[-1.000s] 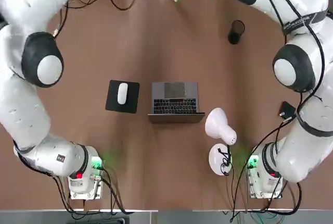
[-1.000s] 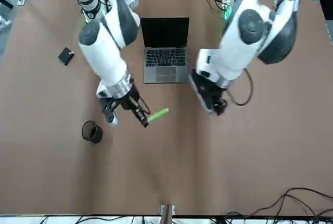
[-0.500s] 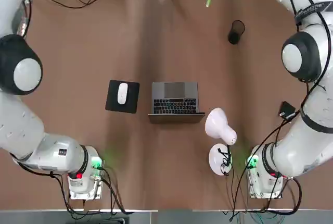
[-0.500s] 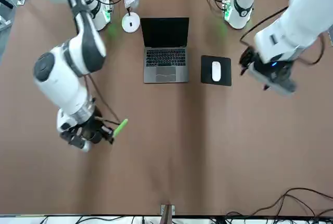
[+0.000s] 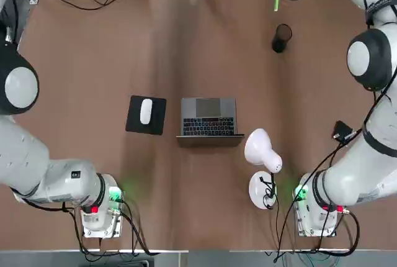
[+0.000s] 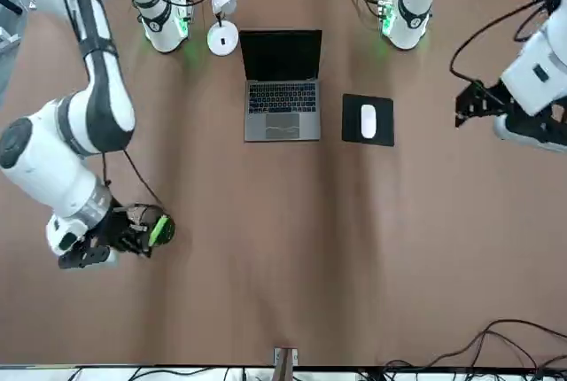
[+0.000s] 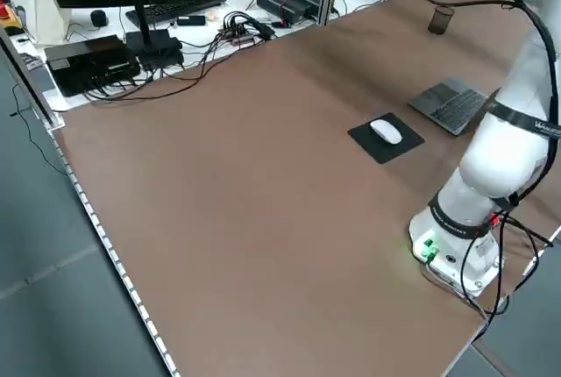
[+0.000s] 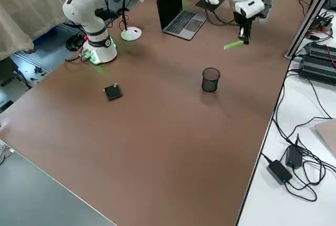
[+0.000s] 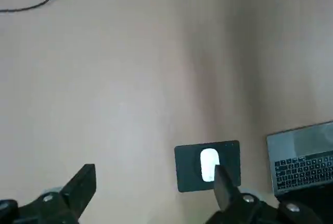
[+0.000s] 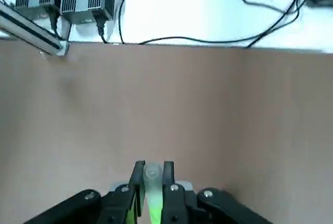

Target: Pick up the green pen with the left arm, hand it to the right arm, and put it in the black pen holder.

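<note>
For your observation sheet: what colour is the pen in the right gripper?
Light green pen, clearest in the right side view.

Near the far table edge the green pen (image 5: 276,0) hangs roughly level beneath the right arm (image 5: 370,62), the black pen holder (image 5: 281,38) on the table just nearer the bases than it, untouched.

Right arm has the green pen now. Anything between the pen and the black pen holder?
Nothing visible. The right gripper holds the green pen in the air near the black pen holder, which stands alone on bare table, mouth open. The laptop and lamp sit well aside. The left gripper is clear.
</note>
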Available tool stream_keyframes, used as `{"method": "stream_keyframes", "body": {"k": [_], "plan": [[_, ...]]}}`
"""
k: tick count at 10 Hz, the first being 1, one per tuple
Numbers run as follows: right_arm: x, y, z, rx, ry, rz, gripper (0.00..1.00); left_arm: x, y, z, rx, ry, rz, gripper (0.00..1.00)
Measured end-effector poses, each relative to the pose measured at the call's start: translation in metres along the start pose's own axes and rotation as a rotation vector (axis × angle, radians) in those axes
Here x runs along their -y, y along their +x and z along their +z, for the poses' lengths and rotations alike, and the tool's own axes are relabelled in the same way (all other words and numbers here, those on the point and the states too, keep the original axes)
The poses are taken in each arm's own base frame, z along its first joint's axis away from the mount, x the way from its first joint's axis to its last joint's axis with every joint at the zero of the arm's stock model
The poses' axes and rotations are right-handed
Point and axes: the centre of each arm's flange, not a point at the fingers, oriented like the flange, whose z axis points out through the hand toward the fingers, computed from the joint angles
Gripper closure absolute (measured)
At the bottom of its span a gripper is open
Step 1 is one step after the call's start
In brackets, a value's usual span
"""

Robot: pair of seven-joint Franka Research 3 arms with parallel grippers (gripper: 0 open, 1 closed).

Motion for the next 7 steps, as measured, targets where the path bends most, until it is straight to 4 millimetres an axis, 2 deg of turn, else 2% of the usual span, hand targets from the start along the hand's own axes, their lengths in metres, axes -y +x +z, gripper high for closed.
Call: {"method": "stream_keyframes", "body": {"k": [2,3,5,7], "plan": [[-0.020,-0.020,0.015,-0.060,0.011,-0.088,0.83,0.007,-0.011,0.017,-0.003,0.012,-0.069,0.00],[-0.028,-0.034,0.025,-0.081,0.038,-0.104,0.83,0.021,-0.022,0.022,-0.001,0.003,-0.101,0.00],[-0.040,-0.050,0.036,-0.108,0.086,-0.120,0.83,0.042,-0.043,0.022,-0.002,-0.004,-0.136,0.00],[-0.046,-0.065,0.048,-0.101,0.080,-0.115,0.83,0.044,-0.048,0.022,-0.003,-0.005,-0.142,0.00]]}}
